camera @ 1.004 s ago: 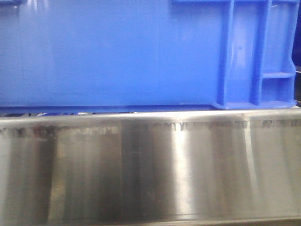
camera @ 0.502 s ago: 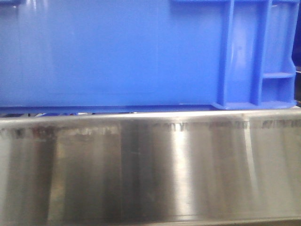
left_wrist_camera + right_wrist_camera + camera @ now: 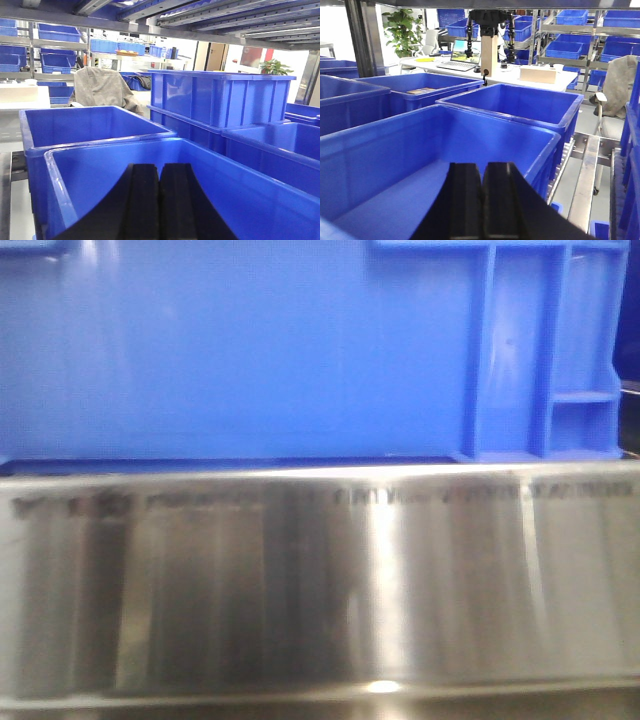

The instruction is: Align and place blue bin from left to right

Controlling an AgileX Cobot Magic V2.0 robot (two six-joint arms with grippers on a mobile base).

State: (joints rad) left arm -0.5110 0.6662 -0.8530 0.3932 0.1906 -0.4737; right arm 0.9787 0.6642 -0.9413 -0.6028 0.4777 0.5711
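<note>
Blue bin [image 3: 250, 350] fills the upper half of the front view, its smooth side panel and ribbed right corner resting along the top edge of a brushed steel rail [image 3: 320, 580]. Both wrist views show the left pincer [image 3: 159, 200] and right pincer [image 3: 482, 200] clenched, holding nothing, above open blue tubs [image 3: 240, 200].

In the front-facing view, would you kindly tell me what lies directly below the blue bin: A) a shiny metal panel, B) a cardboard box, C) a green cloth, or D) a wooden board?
A: the blue bin sits right above a reflective brushed metal panel.
</note>
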